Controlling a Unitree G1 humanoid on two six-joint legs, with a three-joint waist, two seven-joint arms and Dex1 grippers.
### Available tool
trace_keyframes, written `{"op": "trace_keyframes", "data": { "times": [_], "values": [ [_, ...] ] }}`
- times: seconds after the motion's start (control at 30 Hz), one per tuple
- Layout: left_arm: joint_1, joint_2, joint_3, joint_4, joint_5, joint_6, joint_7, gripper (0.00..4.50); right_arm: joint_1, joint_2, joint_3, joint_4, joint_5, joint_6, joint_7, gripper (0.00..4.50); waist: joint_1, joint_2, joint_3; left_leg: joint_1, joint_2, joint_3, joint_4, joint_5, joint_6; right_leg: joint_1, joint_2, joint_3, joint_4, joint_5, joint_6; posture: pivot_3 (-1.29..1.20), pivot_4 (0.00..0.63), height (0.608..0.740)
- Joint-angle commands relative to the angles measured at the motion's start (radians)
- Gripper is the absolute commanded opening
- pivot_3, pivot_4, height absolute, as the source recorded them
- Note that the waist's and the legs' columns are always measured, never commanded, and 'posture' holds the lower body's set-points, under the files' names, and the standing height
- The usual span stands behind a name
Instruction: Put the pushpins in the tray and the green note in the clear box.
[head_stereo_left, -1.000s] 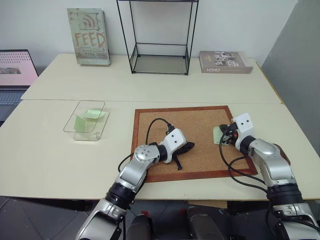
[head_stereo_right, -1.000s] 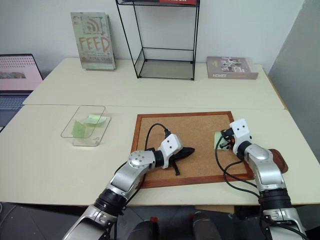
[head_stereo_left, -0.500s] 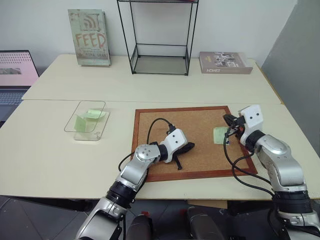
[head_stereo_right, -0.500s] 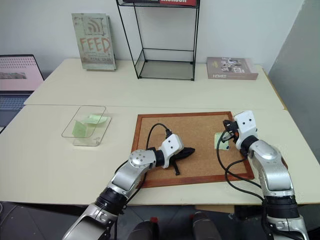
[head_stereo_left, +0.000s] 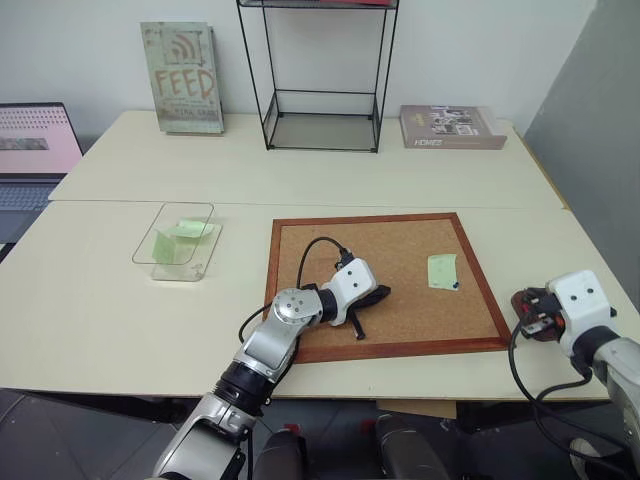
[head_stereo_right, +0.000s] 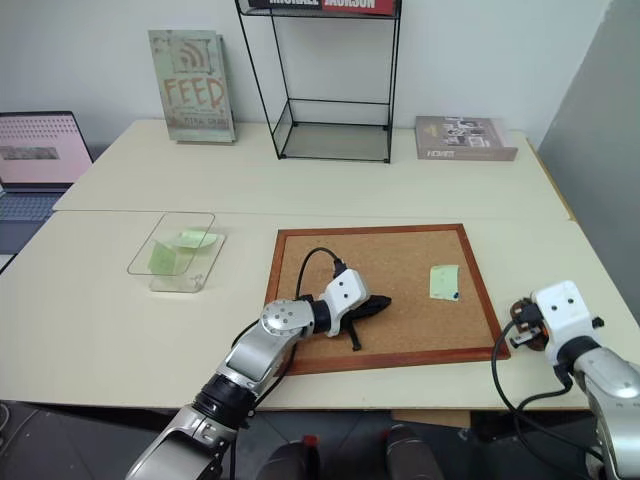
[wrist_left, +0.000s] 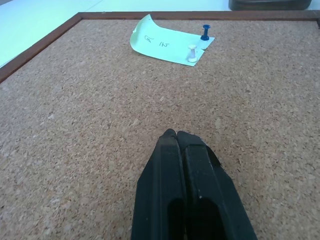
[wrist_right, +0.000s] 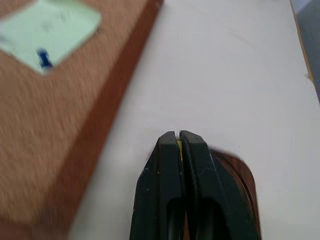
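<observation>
Right gripper (wrist_right: 179, 136) hangs right over the tray (wrist_right: 240, 175) at the table's near right edge, fingers pinched together with a sliver of yellow between the tips, likely a pin. Left gripper (wrist_left: 176, 135), fingers pressed together and empty, rests mid-corkboard (head_stereo_left: 400, 250). Beyond it, toward the board's right side, the green note (head_stereo_left: 442, 270) lies under a blue pin (wrist_left: 205, 31) and a white pin (wrist_left: 192, 52). Far left sits the clear box (head_stereo_left: 176, 240).
</observation>
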Motion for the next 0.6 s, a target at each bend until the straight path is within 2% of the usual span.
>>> {"op": "trace_keyframes", "data": {
  "times": [0.03,0.13,0.23,0.57,0.6],
  "values": [
    [0.005,-0.008,-0.022,0.036,0.014,-0.002,-0.008,0.00,0.008,-0.015,-0.040,0.000,-0.028,0.007,-0.018,0.05,0.000,0.000,0.000,0.000,0.000,0.000,0.000,0.000,0.000,0.000,0.000,0.000,0.000,0.000,0.000,0.00,0.150,0.740],
    [0.002,-0.008,-0.021,0.042,0.015,-0.006,-0.009,0.00,0.006,-0.013,-0.041,0.005,-0.027,0.025,-0.016,0.05,0.001,0.000,0.000,0.000,0.000,0.000,0.000,0.000,0.001,0.000,0.000,0.000,-0.001,0.000,0.000,0.00,0.150,0.740],
    [0.005,-0.007,-0.021,0.042,0.016,-0.011,-0.011,0.00,0.003,-0.012,-0.041,0.012,-0.022,0.051,-0.015,0.51,0.001,0.000,0.000,0.000,0.000,0.000,0.000,0.000,0.001,0.000,0.000,0.000,0.000,0.000,0.000,0.00,0.150,0.740],
    [0.004,-0.009,-0.022,0.046,0.017,-0.015,-0.010,0.00,-0.003,-0.019,-0.073,0.010,-0.011,0.095,-0.009,2.57,0.002,0.000,0.000,-0.001,0.000,0.000,0.000,0.000,0.001,0.000,0.000,0.000,-0.001,0.000,0.000,0.00,0.150,0.740],
    [0.004,-0.008,-0.022,0.045,0.017,-0.016,-0.010,0.00,-0.003,-0.017,-0.082,0.001,-0.007,0.097,-0.009,2.57,0.002,0.000,0.000,-0.001,0.000,0.000,0.000,0.000,0.001,0.000,0.000,0.000,-0.001,0.000,0.000,0.00,0.150,0.740]
  ]
}}
